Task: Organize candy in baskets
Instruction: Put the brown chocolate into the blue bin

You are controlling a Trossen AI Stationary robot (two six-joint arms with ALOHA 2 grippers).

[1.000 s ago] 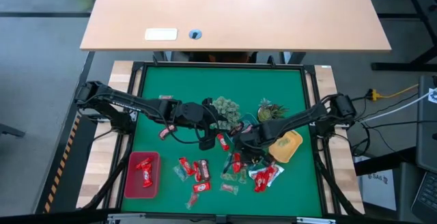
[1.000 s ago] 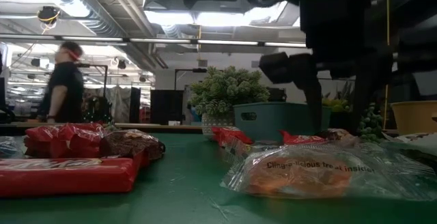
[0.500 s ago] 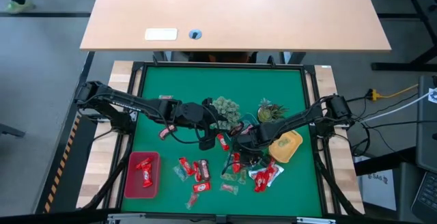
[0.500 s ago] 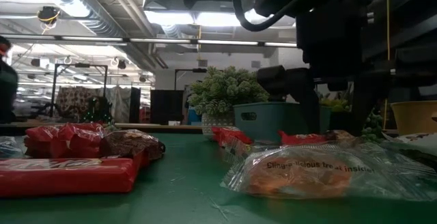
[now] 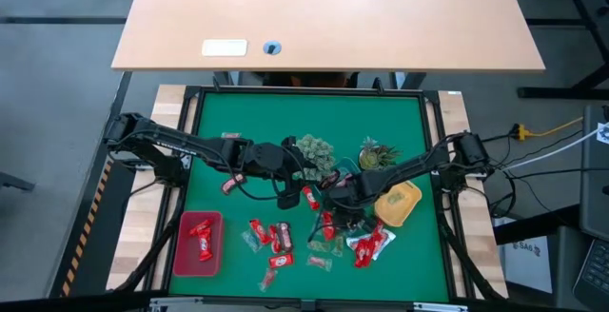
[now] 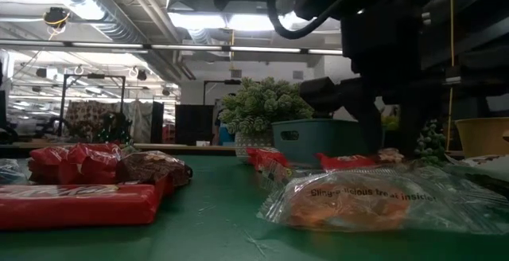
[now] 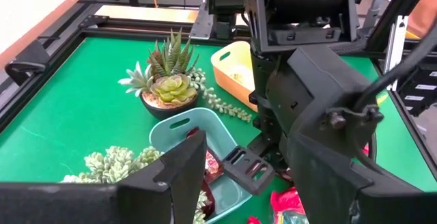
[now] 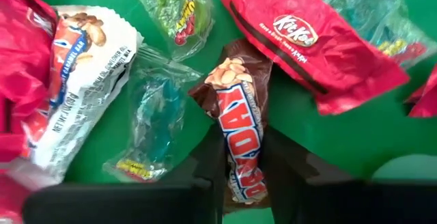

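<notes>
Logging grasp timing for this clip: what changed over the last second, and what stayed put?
The right gripper came down over the candy pile and its fingers closed around the brown PayDay bar, which still lies on the green mat. The left gripper stayed open, hovering mid-table. The baskets did not shift, but a red candy beside the right gripper was nudged slightly.

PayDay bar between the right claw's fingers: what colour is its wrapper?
Brown, with white and red lettering; right wrist view shows it best.

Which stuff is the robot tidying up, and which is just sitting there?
For the job: candy, PayDay bar between the right end effector fingers, red basket, blue basket, yellow basket.
Just lying about: succulent pot, bushy plant, white card.
</notes>
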